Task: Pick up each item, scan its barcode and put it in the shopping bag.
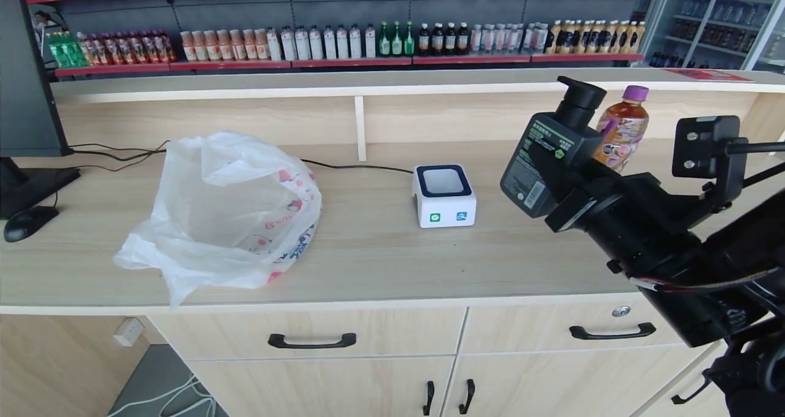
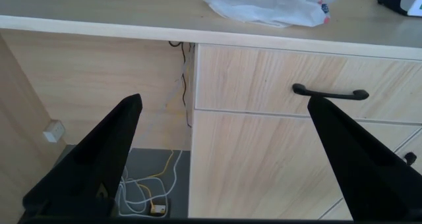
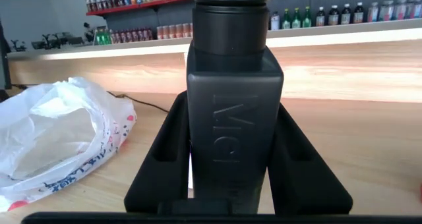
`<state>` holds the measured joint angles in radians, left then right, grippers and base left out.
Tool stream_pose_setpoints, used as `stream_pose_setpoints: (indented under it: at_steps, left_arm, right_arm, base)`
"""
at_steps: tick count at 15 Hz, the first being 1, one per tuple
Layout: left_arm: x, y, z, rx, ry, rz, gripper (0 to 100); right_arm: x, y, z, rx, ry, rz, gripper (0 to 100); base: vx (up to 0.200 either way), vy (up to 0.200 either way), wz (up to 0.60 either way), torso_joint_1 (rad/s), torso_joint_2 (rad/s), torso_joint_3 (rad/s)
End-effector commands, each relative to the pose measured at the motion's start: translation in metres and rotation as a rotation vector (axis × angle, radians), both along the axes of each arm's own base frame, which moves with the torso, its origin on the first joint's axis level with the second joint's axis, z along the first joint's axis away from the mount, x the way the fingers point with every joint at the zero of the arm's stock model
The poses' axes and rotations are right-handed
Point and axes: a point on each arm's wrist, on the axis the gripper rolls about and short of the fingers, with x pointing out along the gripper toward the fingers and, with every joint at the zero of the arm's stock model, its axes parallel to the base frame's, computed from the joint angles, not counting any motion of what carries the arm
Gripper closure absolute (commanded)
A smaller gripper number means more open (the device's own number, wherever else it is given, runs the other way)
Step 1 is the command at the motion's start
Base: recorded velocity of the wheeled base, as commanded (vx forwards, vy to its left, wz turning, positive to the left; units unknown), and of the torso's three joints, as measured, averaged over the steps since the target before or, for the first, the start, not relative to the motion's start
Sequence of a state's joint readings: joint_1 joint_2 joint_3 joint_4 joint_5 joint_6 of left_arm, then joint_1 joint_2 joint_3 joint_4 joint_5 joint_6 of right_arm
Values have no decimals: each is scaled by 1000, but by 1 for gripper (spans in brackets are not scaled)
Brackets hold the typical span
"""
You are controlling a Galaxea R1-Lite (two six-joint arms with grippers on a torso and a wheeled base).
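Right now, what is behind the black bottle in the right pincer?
An amber drink bottle with a purple cap shows behind the black bottle, which the right pincer grips. Its base is hidden by that pincer.

The light wood-grain tabletop (image 1: 380, 263) carries a translucent white shopping bag (image 1: 227, 208) on its left half, lying slumped with its mouth spread wide open. A white cube-shaped barcode scanner (image 1: 443, 196) with a dark-framed window stands near the centre, well apart from the bag, and a black cable (image 1: 356, 166) runs from it along the rear of the surface. At the far left, a black mouse (image 1: 27, 222) lies just beside a monitor stand (image 1: 34, 184), and at the right rear a purple-capped drink bottle (image 1: 622, 126) stands with its base hidden.
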<state>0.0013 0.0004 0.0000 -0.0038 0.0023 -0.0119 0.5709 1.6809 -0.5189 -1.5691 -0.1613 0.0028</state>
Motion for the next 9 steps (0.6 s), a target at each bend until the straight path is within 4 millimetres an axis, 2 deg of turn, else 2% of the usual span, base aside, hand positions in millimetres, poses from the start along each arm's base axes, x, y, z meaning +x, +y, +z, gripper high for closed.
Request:
stream_pose_setpoints:
  at_steps: [1,5,9]
  left_arm:
    - [0,0,0,0,0,1,0]
    - [0,0,0,1,0,-1,0]
    - [0,0,0,0,0,-1,0]
  right_arm:
    - [0,0,3,3,-11,-2,100]
    - [12,8,9,-28,-64,-3,100]
    - [47,9,-6,-206,-129,99,100]
  base:
    - [0,0,0,0,0,0]
    - [0,0,0,0,0,0]
    - [0,0,0,0,0,0]
